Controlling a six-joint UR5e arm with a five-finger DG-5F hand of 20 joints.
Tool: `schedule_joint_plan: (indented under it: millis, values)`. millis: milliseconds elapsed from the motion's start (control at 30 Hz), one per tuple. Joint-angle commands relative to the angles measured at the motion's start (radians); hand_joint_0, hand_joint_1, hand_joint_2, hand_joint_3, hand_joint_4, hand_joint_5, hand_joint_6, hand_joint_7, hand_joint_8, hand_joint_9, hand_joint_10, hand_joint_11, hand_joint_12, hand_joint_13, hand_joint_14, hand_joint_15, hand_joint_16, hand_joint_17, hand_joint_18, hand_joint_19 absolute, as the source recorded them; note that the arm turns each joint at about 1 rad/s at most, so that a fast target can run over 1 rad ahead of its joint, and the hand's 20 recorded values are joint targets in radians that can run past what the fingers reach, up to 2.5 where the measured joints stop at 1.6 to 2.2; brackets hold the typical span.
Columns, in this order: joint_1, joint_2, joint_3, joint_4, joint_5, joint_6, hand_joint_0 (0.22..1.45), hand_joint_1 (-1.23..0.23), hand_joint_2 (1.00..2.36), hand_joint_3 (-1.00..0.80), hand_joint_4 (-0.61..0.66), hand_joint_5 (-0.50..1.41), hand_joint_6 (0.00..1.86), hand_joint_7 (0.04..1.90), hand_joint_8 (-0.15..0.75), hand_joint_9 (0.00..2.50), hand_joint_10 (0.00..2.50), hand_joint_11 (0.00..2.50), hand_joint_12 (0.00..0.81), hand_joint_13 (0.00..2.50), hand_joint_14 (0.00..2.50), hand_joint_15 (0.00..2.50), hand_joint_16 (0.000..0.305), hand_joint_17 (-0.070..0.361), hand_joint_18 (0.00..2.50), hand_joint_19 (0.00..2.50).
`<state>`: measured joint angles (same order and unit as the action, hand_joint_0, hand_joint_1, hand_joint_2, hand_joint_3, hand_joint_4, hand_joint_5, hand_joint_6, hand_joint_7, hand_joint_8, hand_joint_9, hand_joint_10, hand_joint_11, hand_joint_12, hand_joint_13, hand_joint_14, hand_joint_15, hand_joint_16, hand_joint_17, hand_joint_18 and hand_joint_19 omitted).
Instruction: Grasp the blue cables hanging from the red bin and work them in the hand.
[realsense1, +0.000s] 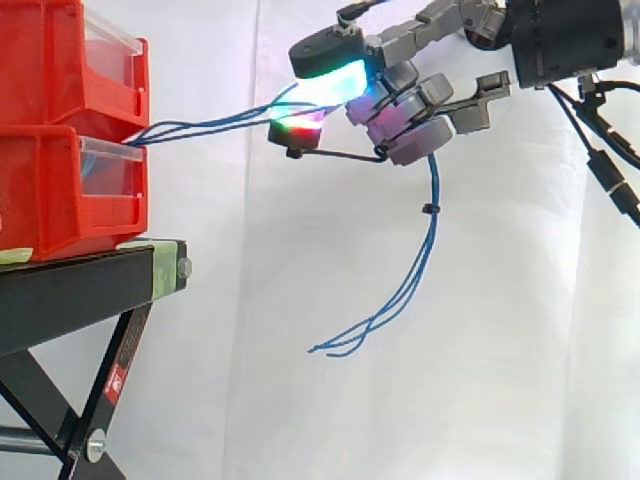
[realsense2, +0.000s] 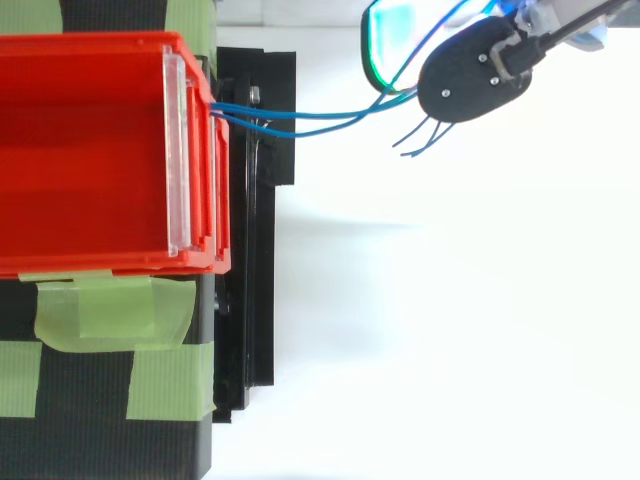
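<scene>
White curtain (realsense1: 500, 380) backs a black stand (realsense1: 80, 285) carrying two stacked red bins (realsense1: 50, 120). We see the blue cables (realsense1: 200, 127) stretch from the lower bin's front edge to the robot hand (realsense1: 420, 95). Its fingers curl round them, and their loose ends dangle below it, clear of the stand.

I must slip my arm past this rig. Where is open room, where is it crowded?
Open: under the blue cables, between the black stand and their dangling ends. Crowded: from the red bin to the hand gripping them.
</scene>
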<state>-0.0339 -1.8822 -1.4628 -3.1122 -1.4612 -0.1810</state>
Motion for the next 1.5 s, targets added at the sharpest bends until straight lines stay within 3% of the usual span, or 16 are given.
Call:
schedule_joint_plan:
  millis: [0,67,100,167,300,367,633,833,1167,1467]
  values:
    - [0.000,0.000,0.001,0.001,-0.001,0.000,1.03,-0.77,1.00,0.27,0.29,0.35,0.07,1.36,0.415,0.60,2.50,2.40,0.484,0.93,2.48,1.27,0.066,0.149,1.36,1.27]
    - [0.000,0.000,-0.001,0.003,-0.001,0.003,1.02,-0.77,1.12,0.28,0.29,0.35,0.08,1.36,0.417,0.59,2.50,2.37,0.486,0.92,2.50,1.25,0.067,0.151,1.35,1.26]
    - [0.000,0.000,0.001,0.003,-0.001,0.003,0.94,-0.74,1.37,0.20,0.29,0.35,0.10,1.36,0.420,0.59,2.50,2.37,0.494,0.91,2.50,1.23,0.069,0.156,1.34,1.26]
    - [0.000,0.000,0.001,0.003,-0.001,0.005,0.86,-0.72,1.61,0.10,0.29,0.34,0.12,1.33,0.423,0.56,2.50,2.34,0.501,0.90,2.50,1.20,0.071,0.161,1.33,1.24]
    - [-0.003,0.000,0.001,0.004,-0.001,0.012,0.84,-0.71,1.70,0.08,0.27,0.29,0.18,1.31,0.427,0.51,2.50,2.32,0.506,0.83,2.50,1.19,0.072,0.163,1.27,1.23]
    - [-0.004,0.000,0.001,0.004,-0.002,0.014,0.85,-0.72,1.70,0.07,0.25,0.28,0.19,1.30,0.423,0.48,2.50,2.32,0.503,0.79,2.50,1.18,0.072,0.162,1.24,1.24]
    - [-0.004,0.000,0.002,0.004,-0.002,0.014,1.14,-0.75,1.24,0.33,0.14,0.25,0.22,1.30,0.377,0.41,2.50,2.29,0.456,0.66,2.50,1.15,0.057,0.128,1.01,1.40]
    - [-0.004,0.002,0.019,0.000,-0.008,0.014,1.32,-0.73,1.05,0.42,0.09,0.27,0.26,1.29,0.364,0.42,2.50,2.32,0.452,0.61,2.50,1.10,0.055,0.124,0.80,1.23]
    - [-0.003,0.002,0.027,-0.011,-0.011,0.017,1.37,-0.71,1.00,0.42,0.07,0.32,0.23,1.31,0.354,0.43,2.50,2.30,0.452,0.60,2.50,1.09,0.055,0.125,0.73,1.12]
    - [0.002,0.002,0.027,-0.028,-0.018,0.123,1.38,-0.70,1.01,0.41,0.07,0.34,0.22,1.33,0.357,0.45,2.50,2.29,0.447,0.59,2.50,1.10,0.055,0.124,0.72,1.11]
